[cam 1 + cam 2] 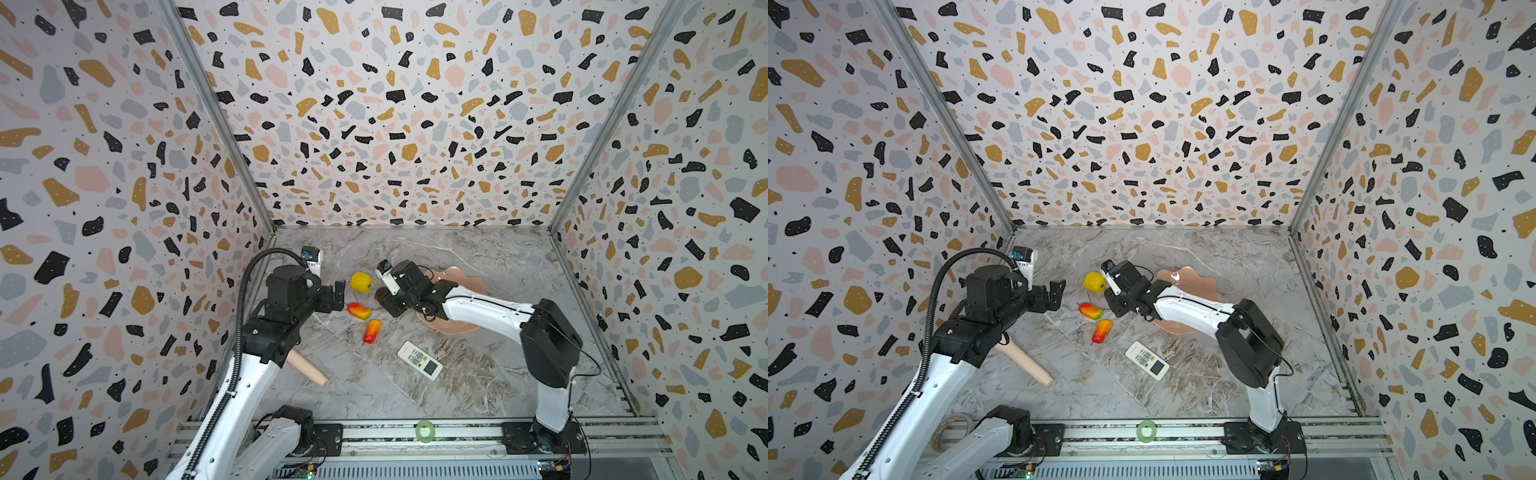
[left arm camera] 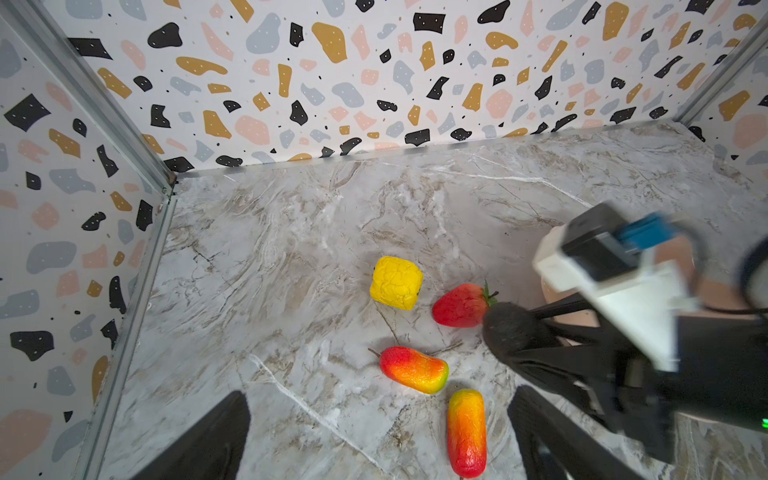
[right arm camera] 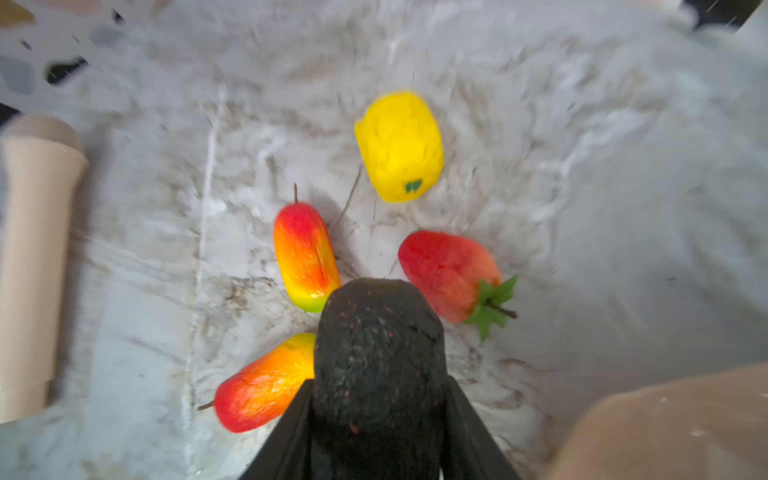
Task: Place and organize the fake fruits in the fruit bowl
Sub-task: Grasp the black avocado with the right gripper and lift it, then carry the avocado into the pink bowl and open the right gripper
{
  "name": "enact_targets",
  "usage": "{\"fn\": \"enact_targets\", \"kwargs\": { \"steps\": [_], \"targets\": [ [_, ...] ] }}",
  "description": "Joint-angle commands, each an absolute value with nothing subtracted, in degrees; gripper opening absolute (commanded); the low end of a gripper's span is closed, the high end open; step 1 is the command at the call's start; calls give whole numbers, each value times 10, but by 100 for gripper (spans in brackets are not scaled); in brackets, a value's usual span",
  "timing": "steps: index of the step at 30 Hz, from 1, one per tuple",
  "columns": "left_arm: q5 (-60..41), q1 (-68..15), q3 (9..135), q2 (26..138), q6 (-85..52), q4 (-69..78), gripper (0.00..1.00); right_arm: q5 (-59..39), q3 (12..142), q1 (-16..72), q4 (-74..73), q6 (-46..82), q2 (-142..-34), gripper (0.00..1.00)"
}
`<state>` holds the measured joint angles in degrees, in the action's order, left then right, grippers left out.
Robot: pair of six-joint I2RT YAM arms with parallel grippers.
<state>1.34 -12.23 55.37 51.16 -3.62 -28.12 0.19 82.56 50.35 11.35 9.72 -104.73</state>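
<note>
Marble tabletop [image 1: 490,374]; the right arm [image 1: 486,309] hides much of the bowl [image 1: 471,282]. Beside it the right gripper [image 3: 378,386] pinches the black oval [image 3: 378,332], long axis along the fingers [image 3: 286,440]; the left gripper [image 2: 378,399] is spread, empty.

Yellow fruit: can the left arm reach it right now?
Probably yes: the open left end effector faces the yellow fruit across bare tabletop; the right end effector, gripping the black fruit, sits aside.

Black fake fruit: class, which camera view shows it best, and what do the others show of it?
Right wrist view: the black fake fruit fills the centre, gripped in the right hand. The left wrist view shows it smaller, blurred, beside the strawberry. Both top views show only a dark tip.
</note>
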Motion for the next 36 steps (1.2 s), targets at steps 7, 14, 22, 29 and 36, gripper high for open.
{"fn": "enact_targets", "kwargs": {
  "steps": [7, 14, 22, 29, 36],
  "targets": [
    [28, -122, 542, 514, -31, -211, 100, 40, 738, 361, 162, 78, -916, 13],
    [8, -133, 521, 507, -15, -199, 100, 69, 684, 341, 153, 82, -925, 11],
    [24, -136, 529, 492, -15, -217, 100, 59, 651, 332, 124, 69, -989, 11],
    [38, -136, 541, 488, -37, -229, 100, 78, 581, 331, 56, 75, -956, 14],
    [42, -136, 569, 475, -35, -267, 100, 109, 576, 332, 61, 52, -900, 75]
  ]
}}
